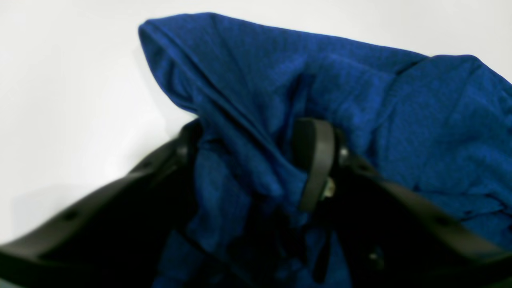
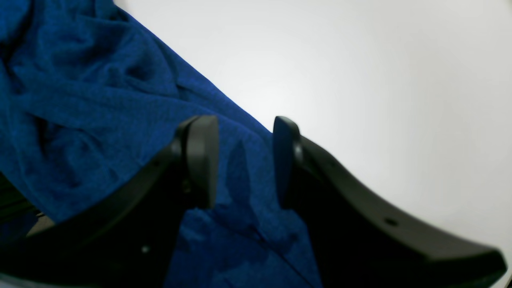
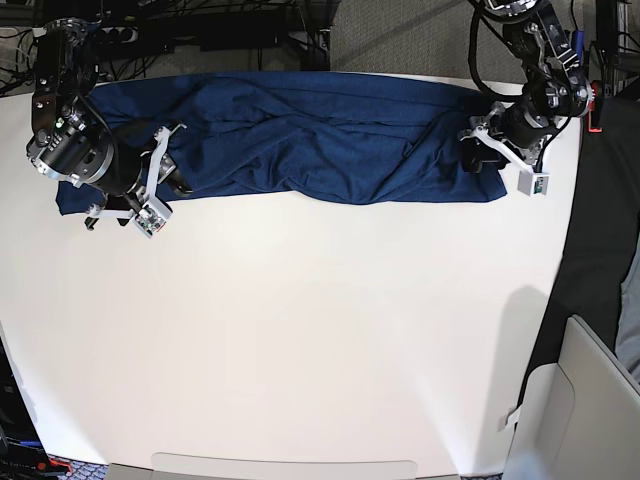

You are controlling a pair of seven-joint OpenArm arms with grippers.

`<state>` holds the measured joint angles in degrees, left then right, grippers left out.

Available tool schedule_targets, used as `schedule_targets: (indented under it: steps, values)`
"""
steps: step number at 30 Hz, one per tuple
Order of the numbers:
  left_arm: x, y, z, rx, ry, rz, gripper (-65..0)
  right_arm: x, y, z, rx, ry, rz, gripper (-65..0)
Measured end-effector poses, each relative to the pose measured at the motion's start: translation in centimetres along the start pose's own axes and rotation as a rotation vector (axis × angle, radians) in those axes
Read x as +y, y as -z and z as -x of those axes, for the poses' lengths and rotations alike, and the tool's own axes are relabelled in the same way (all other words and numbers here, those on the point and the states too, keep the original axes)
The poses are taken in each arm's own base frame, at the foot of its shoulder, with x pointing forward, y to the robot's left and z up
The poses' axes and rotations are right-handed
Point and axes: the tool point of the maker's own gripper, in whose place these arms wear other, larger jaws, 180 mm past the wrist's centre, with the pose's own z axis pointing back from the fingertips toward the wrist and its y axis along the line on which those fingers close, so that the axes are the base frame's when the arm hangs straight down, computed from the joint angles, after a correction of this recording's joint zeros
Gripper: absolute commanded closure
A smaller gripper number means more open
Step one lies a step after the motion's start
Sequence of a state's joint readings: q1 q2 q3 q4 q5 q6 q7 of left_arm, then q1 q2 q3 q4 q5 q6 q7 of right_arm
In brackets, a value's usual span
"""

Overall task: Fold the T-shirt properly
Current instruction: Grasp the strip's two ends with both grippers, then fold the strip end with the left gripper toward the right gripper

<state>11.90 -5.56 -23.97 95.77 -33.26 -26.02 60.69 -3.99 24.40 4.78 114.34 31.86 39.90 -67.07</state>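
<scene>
Stretched in a long band across the top of the base view, the T-shirt (image 3: 310, 140) looks soft, light and floppy, best pinched at its ends, where the left gripper (image 1: 256, 160) has bunched cloth between part-closed jaws and the right gripper (image 2: 245, 160) straddles an edge, jaws apart.

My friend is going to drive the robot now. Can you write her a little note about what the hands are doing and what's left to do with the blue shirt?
Left gripper: cloth of the blue shirt bunched between its fingers; grip not sure.
Right gripper: open, fingers on both sides of the shirt's edge, not pinching.
Shirt: stretched in a long wrinkled band across the far side of the white table, one gripper at each end.
Done: looks folded once lengthwise, untidy.
Left: smooth the wrinkles, then fold the ends inward.
</scene>
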Motion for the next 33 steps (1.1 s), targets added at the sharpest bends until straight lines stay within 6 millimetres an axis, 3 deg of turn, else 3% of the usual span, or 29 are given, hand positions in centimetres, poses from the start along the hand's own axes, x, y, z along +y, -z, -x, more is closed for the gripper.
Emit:
schedule_targets:
  steps: [5,6,11,17,22,24,29,33]
  values:
    - [-0.2,-0.2,0.0,0.010,0.006,-0.001,-1.3,0.0,0.0,0.0,0.000,0.000,0.000,-20.8]
    - [-0.3,-0.3,0.0,0.013,0.013,-0.002,0.0,0.0,0.0,0.0,-0.001,0.000,0.000,-20.8]
    - [-0.7,-1.6,-0.4,0.026,0.066,-0.040,-1.0,-0.2,0.0,0.1,0.007,-0.006,0.009,-20.8]
    - [-1.7,-3.2,-4.6,-0.098,0.130,-0.052,-1.1,-2.3,-0.3,2.2,0.116,-0.063,0.125,-20.8]
    - [0.2,-4.3,-7.3,-0.167,0.096,-0.111,-1.1,-2.7,-0.5,3.4,0.169,-0.082,0.159,-20.8]
    - [-0.1,-4.5,-8.1,-0.189,0.106,-0.110,-1.1,-2.8,-0.6,3.8,0.184,-0.088,0.170,-20.8]
    - [-2.5,-4.9,-7.4,-0.135,0.139,-0.088,-1.1,-4.2,-1.5,4.5,0.194,-0.054,0.218,-20.8]
    - [-7.9,-3.5,-6.9,-0.133,0.165,0.045,-1.1,-5.6,-2.5,4.9,0.185,-0.006,0.268,-20.8]
